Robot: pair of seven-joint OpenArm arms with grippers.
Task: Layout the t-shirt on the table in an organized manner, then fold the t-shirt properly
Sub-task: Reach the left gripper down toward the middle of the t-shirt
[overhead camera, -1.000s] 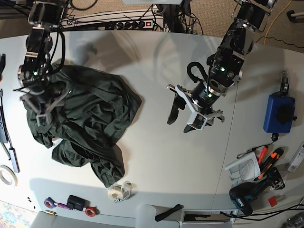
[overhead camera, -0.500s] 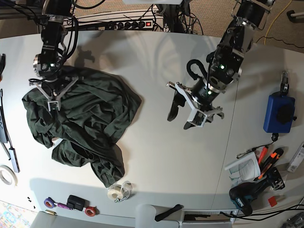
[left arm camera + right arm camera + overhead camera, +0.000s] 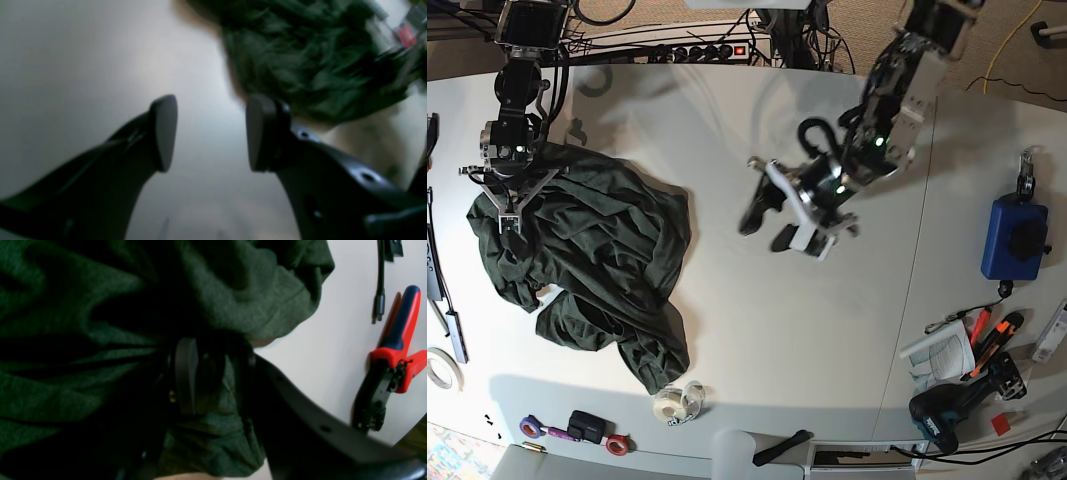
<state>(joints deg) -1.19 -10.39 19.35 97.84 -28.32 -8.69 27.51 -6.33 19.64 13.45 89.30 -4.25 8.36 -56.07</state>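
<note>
A: What have the jaws got?

B: The right gripper (image 3: 213, 380) has closed on a fold of the t-shirt (image 3: 587, 265), cloth pinched between its pads. The left gripper (image 3: 208, 133) stands wide apart, empty, over bare table (image 3: 727, 330).

A: And the garment?

B: Crumpled in a heap near the table's left edge, nothing spread yet.

A: So laying out has only begun?

B: I'd say so. Next, the left gripper likely needs its own hold on the cloth's near side, so both can draw it flat toward the middle.
</note>
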